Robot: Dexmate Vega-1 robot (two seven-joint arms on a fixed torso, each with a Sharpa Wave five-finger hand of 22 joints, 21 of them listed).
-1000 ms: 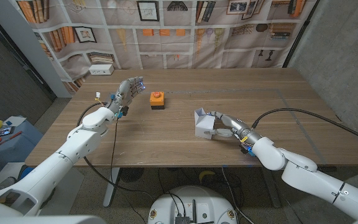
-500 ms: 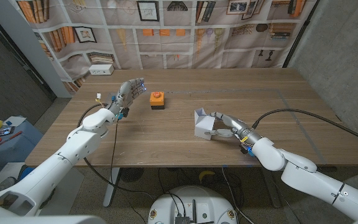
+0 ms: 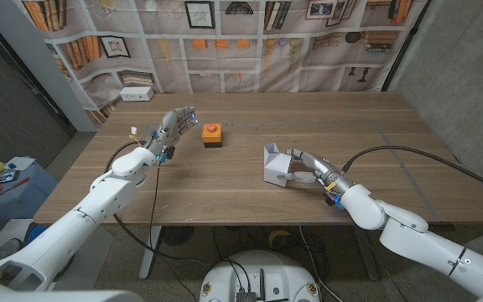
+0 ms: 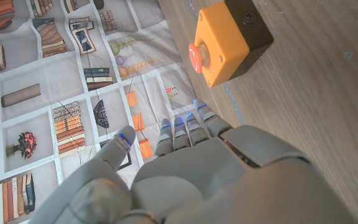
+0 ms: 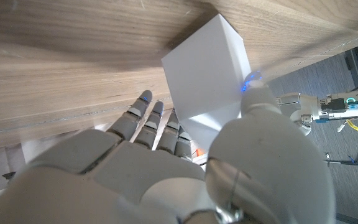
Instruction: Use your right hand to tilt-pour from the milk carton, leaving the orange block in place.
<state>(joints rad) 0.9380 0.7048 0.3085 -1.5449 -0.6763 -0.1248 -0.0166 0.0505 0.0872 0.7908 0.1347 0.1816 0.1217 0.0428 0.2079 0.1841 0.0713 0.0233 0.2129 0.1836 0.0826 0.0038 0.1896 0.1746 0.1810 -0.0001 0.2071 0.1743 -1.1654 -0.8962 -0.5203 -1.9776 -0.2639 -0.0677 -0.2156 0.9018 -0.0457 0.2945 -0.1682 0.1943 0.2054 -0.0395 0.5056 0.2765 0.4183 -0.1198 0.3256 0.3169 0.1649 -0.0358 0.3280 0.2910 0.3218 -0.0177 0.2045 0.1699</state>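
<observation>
Your right hand wraps the white milk carton near mid-table, still closing, thumb on one face. The orange block sits well apart, beside your open left hand.

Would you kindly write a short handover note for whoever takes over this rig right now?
Right hand: fingers around the white milk carton, thumb on its near side, carton near upright.
Left hand: open, raised beside the orange block, apart from it.
Now: right hand still closing on the carton; block stands untouched on the table.
Left: tilt-pour with the right hand and keep the left clear of the block.
</observation>
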